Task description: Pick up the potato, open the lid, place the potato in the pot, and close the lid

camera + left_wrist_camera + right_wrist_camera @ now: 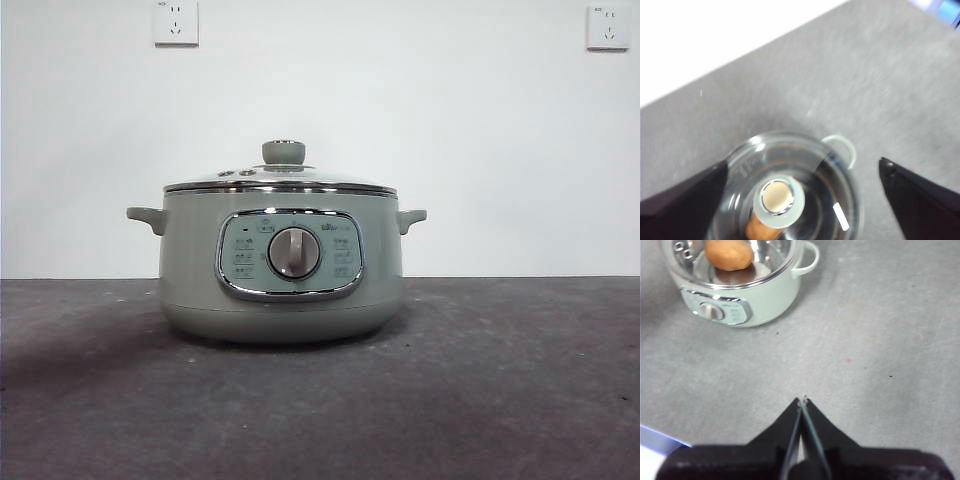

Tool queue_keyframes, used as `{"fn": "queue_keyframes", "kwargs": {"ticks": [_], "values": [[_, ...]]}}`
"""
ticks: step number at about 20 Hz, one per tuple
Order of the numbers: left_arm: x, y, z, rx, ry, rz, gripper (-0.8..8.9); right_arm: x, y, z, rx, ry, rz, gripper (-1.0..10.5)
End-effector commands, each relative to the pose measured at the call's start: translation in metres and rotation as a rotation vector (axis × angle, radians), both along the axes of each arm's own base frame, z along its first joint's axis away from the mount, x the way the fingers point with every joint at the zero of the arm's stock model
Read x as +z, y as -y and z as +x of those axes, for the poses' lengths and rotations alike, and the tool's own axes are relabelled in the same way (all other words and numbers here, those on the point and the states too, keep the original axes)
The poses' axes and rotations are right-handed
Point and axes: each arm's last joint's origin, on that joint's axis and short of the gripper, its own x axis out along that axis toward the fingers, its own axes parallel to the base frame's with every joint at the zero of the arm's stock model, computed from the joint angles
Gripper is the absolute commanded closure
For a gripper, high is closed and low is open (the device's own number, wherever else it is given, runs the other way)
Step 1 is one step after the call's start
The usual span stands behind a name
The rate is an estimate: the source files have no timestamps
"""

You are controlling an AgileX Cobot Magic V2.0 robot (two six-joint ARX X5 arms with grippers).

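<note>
grey table; potato blurred, seemingly under lid

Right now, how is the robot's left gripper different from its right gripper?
The left gripper has its jaws spread wide open, while the right gripper has its jaws pressed shut. The left gripper hangs right above the lid of the pot, over the knob; the right gripper sits off to the side, over bare table. Both have black jaws, and neither holds anything. The potato is inside the pot.
</note>
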Motion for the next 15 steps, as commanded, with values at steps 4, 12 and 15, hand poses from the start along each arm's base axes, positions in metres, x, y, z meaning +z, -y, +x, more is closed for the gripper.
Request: {"fn": "queue_keyframes", "kwargs": {"ticks": [4, 12, 15], "values": [[0.045, -0.019, -0.061, -0.019, 0.068, -0.157, 8.16, -0.004, 0.0, 0.0, -0.005, -0.019, -0.028, 9.5], [0.072, -0.052, -0.099, -0.08, 0.238, -0.09, 8.16, -0.004, 0.0, 0.0, -0.006, -0.018, -0.029, 9.5], [0.081, -0.081, -0.121, -0.041, 0.265, -0.094, 8.16, -0.004, 0.001, 0.0, -0.007, -0.018, -0.029, 9.5]]}}
